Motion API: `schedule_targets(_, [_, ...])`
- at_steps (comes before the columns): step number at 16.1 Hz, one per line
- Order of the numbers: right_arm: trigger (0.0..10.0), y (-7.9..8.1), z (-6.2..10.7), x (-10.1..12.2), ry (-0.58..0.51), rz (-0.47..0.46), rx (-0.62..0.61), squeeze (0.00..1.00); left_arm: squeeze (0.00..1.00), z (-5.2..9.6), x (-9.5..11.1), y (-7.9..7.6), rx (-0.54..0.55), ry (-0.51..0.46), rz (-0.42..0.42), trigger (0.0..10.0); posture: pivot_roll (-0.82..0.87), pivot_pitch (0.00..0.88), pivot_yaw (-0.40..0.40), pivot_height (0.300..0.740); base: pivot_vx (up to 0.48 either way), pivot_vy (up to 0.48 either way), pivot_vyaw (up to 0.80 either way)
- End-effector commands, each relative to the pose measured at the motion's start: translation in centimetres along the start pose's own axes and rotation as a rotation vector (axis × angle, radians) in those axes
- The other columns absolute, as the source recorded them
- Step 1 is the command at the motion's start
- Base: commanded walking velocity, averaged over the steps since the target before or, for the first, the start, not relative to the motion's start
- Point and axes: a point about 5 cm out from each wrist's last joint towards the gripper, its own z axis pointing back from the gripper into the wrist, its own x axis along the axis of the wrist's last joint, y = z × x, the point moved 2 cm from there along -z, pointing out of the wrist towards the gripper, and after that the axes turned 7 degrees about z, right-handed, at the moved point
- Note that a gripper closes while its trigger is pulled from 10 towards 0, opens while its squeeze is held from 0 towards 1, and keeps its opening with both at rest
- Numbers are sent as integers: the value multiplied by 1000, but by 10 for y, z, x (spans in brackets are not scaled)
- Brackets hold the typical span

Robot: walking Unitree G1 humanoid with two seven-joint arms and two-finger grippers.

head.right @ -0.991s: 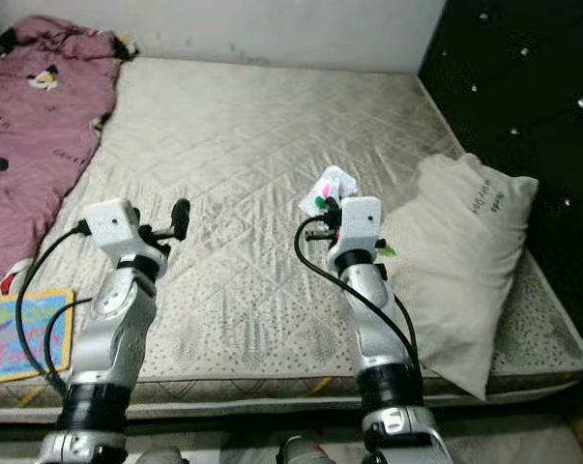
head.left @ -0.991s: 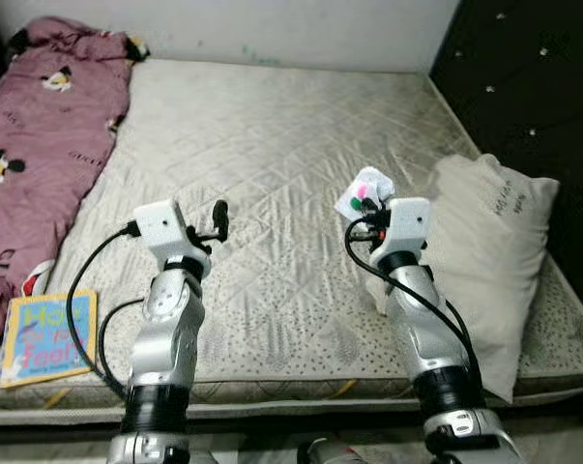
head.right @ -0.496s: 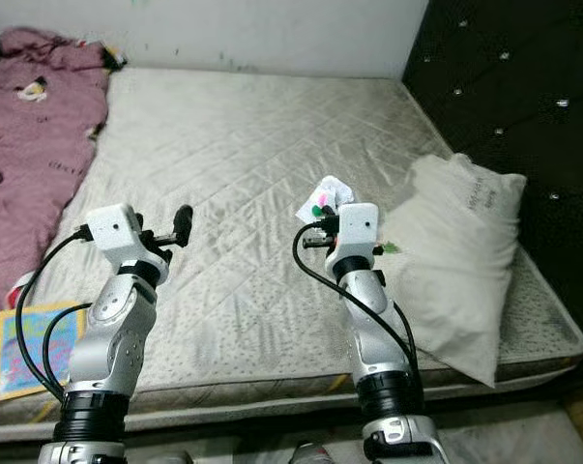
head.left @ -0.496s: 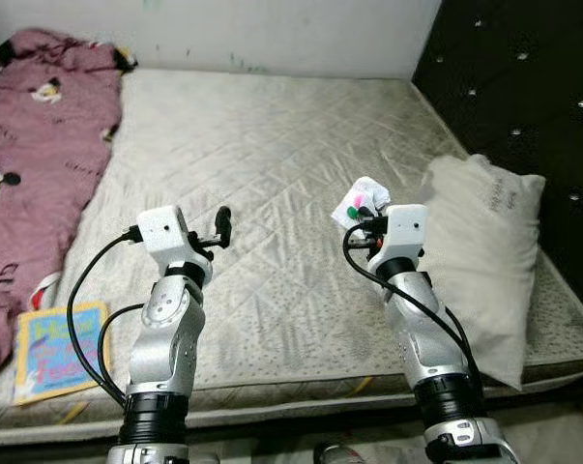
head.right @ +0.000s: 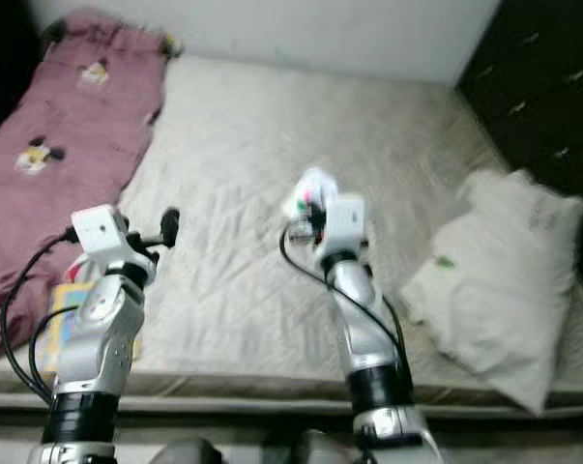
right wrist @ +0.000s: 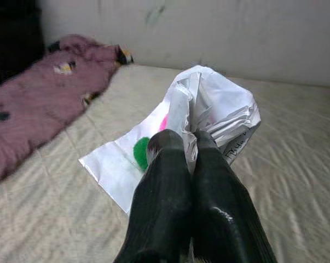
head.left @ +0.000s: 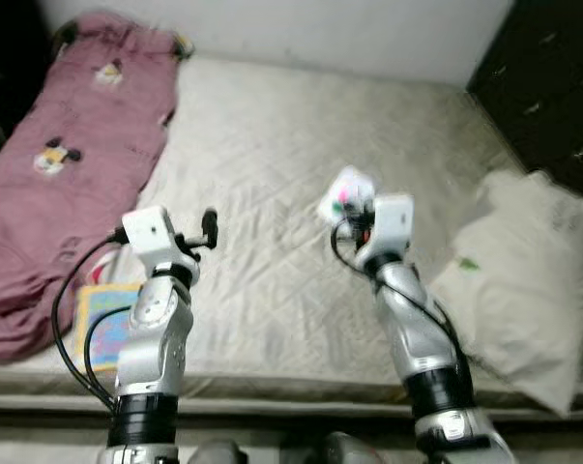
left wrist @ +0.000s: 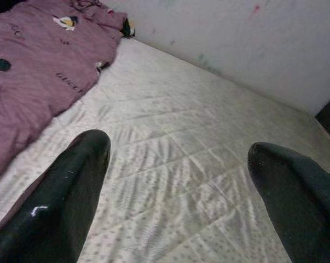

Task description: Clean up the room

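1. The right gripper (right wrist: 180, 145) is pinched tight on a crumpled sheet of paper (right wrist: 208, 112) with green and pink blobs on it, held up in the air above the mattress (head.left: 272, 164), not touching it.
2. The left gripper (left wrist: 175, 159) is empty, its two black fingers spread wide apart, raised over the mattress near the robot's left side.
3. In the last second the whole scene has slid sideways and gone blurry. The pillow (head.left: 523, 280) now sits further toward the right edge and more of the maroon blanket (head.left: 69, 174) shows, so I reckon the robot is turning to its left, not the things shifting.
4. The paper has stayed clamped all through that turn.
5. A picture book (head.left: 112, 319) lies at the near edge of the mattress beside the blanket.
6. My guess is the paper is on its way to a bin somewhere off the bed, with the book likely next.
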Motion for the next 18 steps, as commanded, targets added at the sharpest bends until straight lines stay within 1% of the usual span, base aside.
schedule_targets(1, [10000,-16,5,-7,28,12,-43,0,0,-2,-1,-14,-41,4,1,10000,53,0,-49,740,0,431,0])
schedule_targets(2, [10000,-16,5,-7,28,13,-42,0,0,-2,-1,-14,-40,4,0,10000,54,0,-49,740,0,371,0])
schedule_targets(8, [10000,-15,3,-7,29,10,-43,0,0,-2,1,-11,-19,-1,-10,10000,56,0,-46,740,0,0,0])
schedule_targets(9, [10000,-15,3,-7,32,10,-43,0,0,-2,3,-7,5,-11,-37,10000,56,0,-45,740,0,0,0])
schedule_targets(10, [10000,-15,3,-8,35,9,-42,0,0,-3,4,-3,15,-15,-43,10000,56,0,-45,740,0,0,0])
schedule_targets(12, [10000,-16,3,-8,38,14,-42,0,0,-3,6,2,18,-17,-33,10000,60,0,-48,740,0,0,0])
schedule_targets(16, [10000,-18,2,-7,37,6,-55,0,0,-1,4,9,41,-11,-54,10000,66,0,-51,740,0,0,0])
schedule_targets(18, [10000,-18,1,-7,37,7,-55,0,0,-1,3,10,42,-7,-52,10000,65,0,-49,740,0,0,0])
